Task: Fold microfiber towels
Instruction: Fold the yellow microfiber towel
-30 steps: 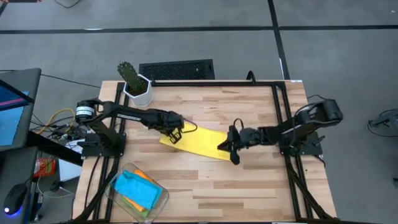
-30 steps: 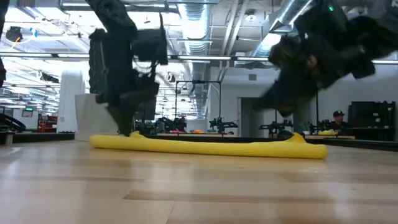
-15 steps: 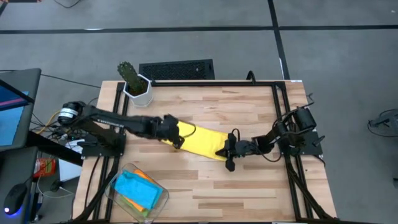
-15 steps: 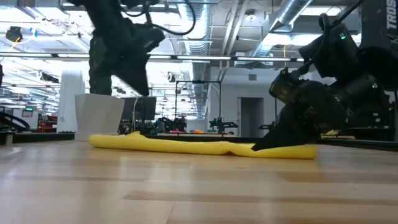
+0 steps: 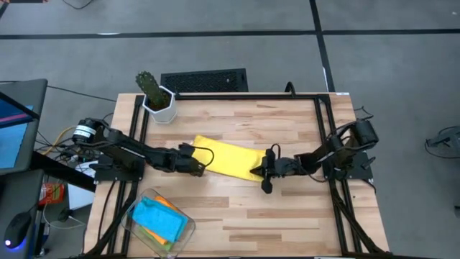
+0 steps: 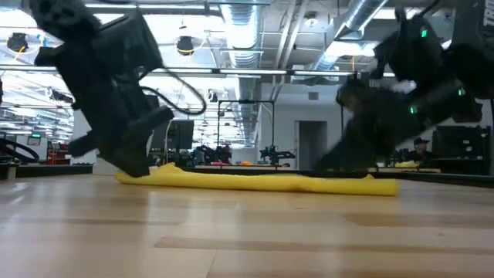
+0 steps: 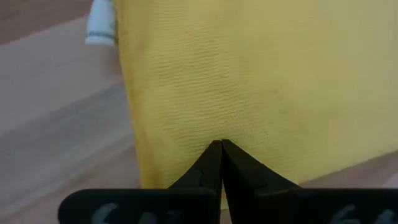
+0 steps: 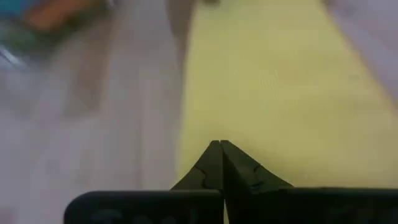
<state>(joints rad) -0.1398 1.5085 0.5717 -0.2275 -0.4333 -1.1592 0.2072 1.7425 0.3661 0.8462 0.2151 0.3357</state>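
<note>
A yellow towel [image 5: 226, 158], folded into a long strip, lies flat on the wooden table, slanting from far left to near right. It also shows in the low view as a low yellow towel [image 6: 255, 182]. My left gripper [image 5: 203, 165] is shut, with its tips down at the towel's left end. My right gripper [image 5: 257, 171] is shut at the towel's right end. In each wrist view the closed tips sit over yellow cloth: the left gripper [image 7: 221, 144] and the right gripper [image 8: 219, 144]. My left gripper rests its shut tips on the towel's top face [image 7: 249, 124], near the left end. It slants down from the table's left. No cloth shows between the fingers. The towel lies flat under them. My right gripper has its tips closed at the towel's right end [image 8: 249, 124], by the near edge. It slants down from the table's right. The fingers hide how much cloth they catch. The towel lies on the table.
A cactus in a white pot [image 5: 158, 101] stands at the far left corner. A clear container [image 5: 159, 219] holding blue and orange cloths sits at the near left. A black grate [image 5: 205, 80] lies beyond the far edge. Bare wood spreads along the near side and far right.
My left gripper rose off the towel's left end. It then swung toward the table's left and near edge, rolling as it went, and came back down onto that end. My right gripper sank onto the towel's right end.
</note>
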